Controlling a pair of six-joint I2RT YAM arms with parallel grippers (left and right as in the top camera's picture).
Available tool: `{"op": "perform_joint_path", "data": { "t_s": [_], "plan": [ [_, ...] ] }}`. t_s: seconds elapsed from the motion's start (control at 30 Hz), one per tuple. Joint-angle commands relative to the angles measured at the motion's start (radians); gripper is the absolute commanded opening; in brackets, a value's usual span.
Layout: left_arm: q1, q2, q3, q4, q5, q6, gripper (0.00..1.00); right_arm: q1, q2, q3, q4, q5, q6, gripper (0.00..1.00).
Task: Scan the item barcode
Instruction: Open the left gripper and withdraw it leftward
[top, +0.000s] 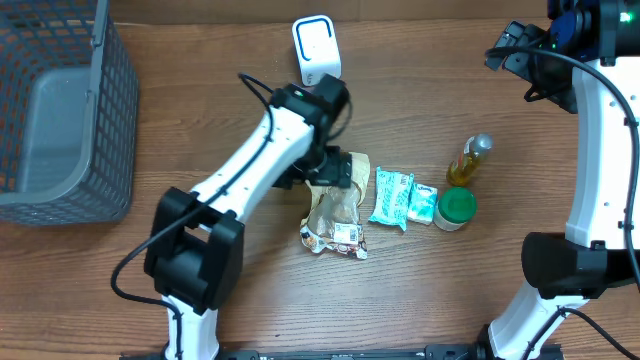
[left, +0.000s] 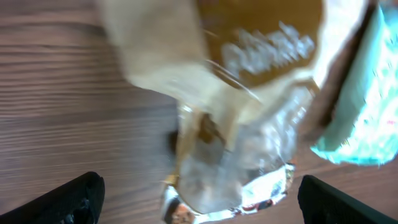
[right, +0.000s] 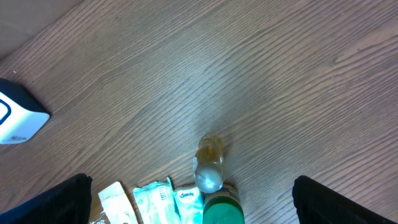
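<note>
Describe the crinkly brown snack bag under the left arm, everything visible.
The snack bag is a crumpled plastic pouch with a brown top bearing white lettering, a see-through middle, and a printed bottom seam with a small white label. It lies flat on the wooden table. The left gripper hangs open over its top end, and whether they touch cannot be told. The teal packets lie close against its right side.
</note>
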Motion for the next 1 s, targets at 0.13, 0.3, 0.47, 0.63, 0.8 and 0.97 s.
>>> {"op": "perform_joint_path", "data": {
  "t_s": [0.13, 0.3, 0.47, 0.63, 0.8, 0.97],
  "plan": [
    [0.196, -0.045, 0.061, -0.014, -0.020, 0.016, 1.00, -0.005, -0.018, 0.013, 0.002, 0.002, -0.003, 1.00],
    [0.315, -0.043, 0.056, -0.031, -0.019, 0.015, 1.00, -0.005, -0.018, 0.013, 0.002, 0.002, -0.003, 1.00],
    [0.390, -0.043, 0.056, -0.033, -0.018, 0.015, 1.00, -0.005, -0.018, 0.013, 0.002, 0.002, -0.003, 1.00],
    [0.414, -0.043, 0.056, -0.035, -0.019, 0.015, 1.00, -0.005, -0.018, 0.013, 0.002, 0.002, -0.003, 1.00],
    [0.414, -0.043, 0.056, 0.005, -0.018, 0.004, 1.00, -0.005, -0.018, 0.013, 0.003, 0.002, -0.003, 1.00],
    [0.414, -0.043, 0.056, 0.006, -0.018, 0.004, 1.00, -0.005, -0.018, 0.013, 0.002, 0.002, -0.003, 1.00]
  ]
}}
